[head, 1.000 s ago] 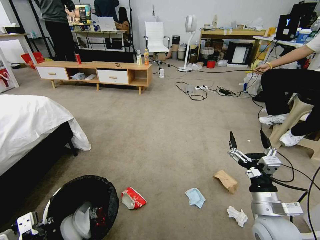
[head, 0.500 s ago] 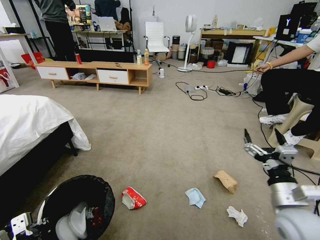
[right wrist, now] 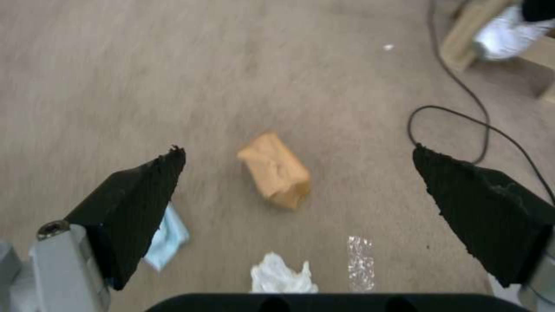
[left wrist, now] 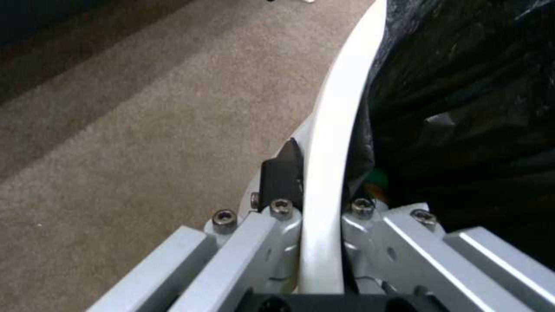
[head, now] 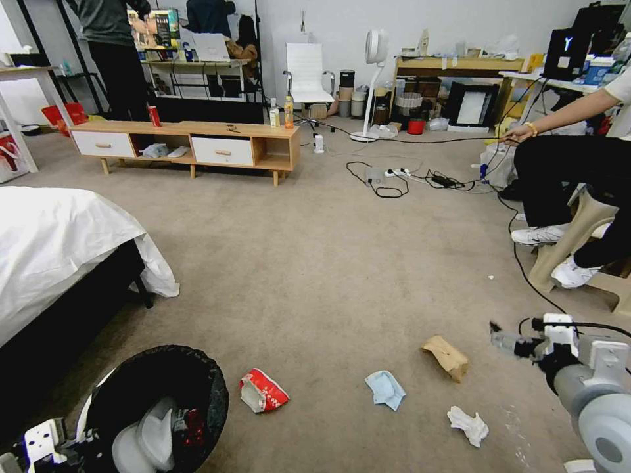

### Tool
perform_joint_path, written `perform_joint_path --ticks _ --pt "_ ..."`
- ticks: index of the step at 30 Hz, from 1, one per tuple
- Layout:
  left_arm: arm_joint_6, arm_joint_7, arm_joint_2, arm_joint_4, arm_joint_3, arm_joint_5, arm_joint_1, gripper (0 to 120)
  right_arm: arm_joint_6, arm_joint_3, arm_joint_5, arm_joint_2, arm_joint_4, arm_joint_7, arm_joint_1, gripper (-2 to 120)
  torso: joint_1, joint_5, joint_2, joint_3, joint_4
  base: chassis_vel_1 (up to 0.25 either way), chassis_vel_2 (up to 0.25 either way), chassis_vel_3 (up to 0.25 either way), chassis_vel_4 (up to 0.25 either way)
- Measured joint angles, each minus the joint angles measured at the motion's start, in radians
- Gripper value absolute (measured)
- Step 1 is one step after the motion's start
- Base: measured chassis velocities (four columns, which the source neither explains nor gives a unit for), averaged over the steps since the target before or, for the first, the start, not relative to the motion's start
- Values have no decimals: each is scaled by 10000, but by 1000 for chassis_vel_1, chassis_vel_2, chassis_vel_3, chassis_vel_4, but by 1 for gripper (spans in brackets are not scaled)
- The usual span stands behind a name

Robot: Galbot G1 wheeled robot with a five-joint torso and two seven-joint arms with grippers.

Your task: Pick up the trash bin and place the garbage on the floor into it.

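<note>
Where black liner crinkles over white rim, trash bin (head: pixel 161 401).

A white letter "Y" glows on the black screen (head: pixel 566 51) at the upper right of the head view. The red-white snack packet (head: pixel 262 390) has marks too small to read.
</note>
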Motion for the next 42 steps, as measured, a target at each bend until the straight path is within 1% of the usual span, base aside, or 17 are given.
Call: perform_joint_path --ticks 1,2,4,5,7,9,10,11,12,14,17,18,20,22,26,34,42 --pt "-11 13 6 11 2 -9 0 2 -23 -111 -374 -213 -129 -436 -94 100 1 1 0 0 -2 0 0 0 0" --pt "-11 13 6 11 2 -9 0 2 -23 -111 -374 -213 -129 -436 -94 100 1 1 0 0 -2 0 0 0 0" --pt "-34 72 10 42 10 -14 0 2 -23 -535 -968 -509 -391 -849 -190 100 0 2 0 0 -1 0 0 0 0" --pt "-34 72 10 42 10 -14 0 2 -23 -535 -968 -509 -391 -849 -190 100 0 2 0 0 -1 0 0 0 0" --pt "-49 108 18 78 18 -22 -16 2 5 -1356 -1647 -858 -761 -1030 -329 100 0 2 0 0 0 0 0 0 0" --pt "-51 111 20 83 18 -32 -32 2 18 -1660 -1876 -943 -909 -1055 -355 100 0 3 1 0 -1 0 0 0 0" --pt "-55 118 21 95 16 -61 -63 2 53 -2443 -2458 -1076 -1431 -1127 -278 100 0 3 1 0 -3 0 0 0 0" --pt "-55 118 21 95 16 -61 -63 2 53 -2443 -2458 -1076 -1431 -1127 -278 100 0 3 1 0 -3 0 0 0 0" --pt "-55 117 16 95 -5 -75 -61 2 75 -2807 -2587 -1081 -1863 -1146 -129 100 1 5 0 0 -1 0 0 0 0" --pt "-56 118 15 95 -22 -91 -62 2 103 -3047 -2710 -1028 -2393 -1241 -48 100 0 3 1 0 2 0 0 0 0" --pt "-56 118 30 102 -10 -99 -80 2 147 -3113 -2840 -964 -2620 -1291 -113 100 1 3 1 0 2 0 0 0 0" --pt "-56 118 43 127 6 -101 -106 2 270 -3180 -3030 -906 -2807 -1343 -205 100 1 2 0 0 -3 0 0 0 0" --pt "-57 112 53 170 42 -101 -142 2 488 -3262 -3294 -835 -3025 -1417 -316 100 1 2 0 0 -4 0 0 0 0" --pt "-57 103 75 244 142 -85 -195 2 753 -3362 -3613 -663 -3353 -1536 -438 100 0 3 0 0 -4 0 0 0 0" --pt "-57 95 75 320 275 -3 -233 2 863 -3496 -3711 -379 -3781 -1622 -329 100 1 3 0 0 -2 0 0 0 0" --pt "-57 91 -8 326 415 153 -247 2 871 -3822 -3717 -11 -4313 -1925 123 100 0 2 0 0 -1 0 0 0 0" --pt "-64 94 -125 322 447 311 -189 2 498 -4404 -3831 464 -4890 -2514 899 100 0 1 0 0 0 0 0 0 0"
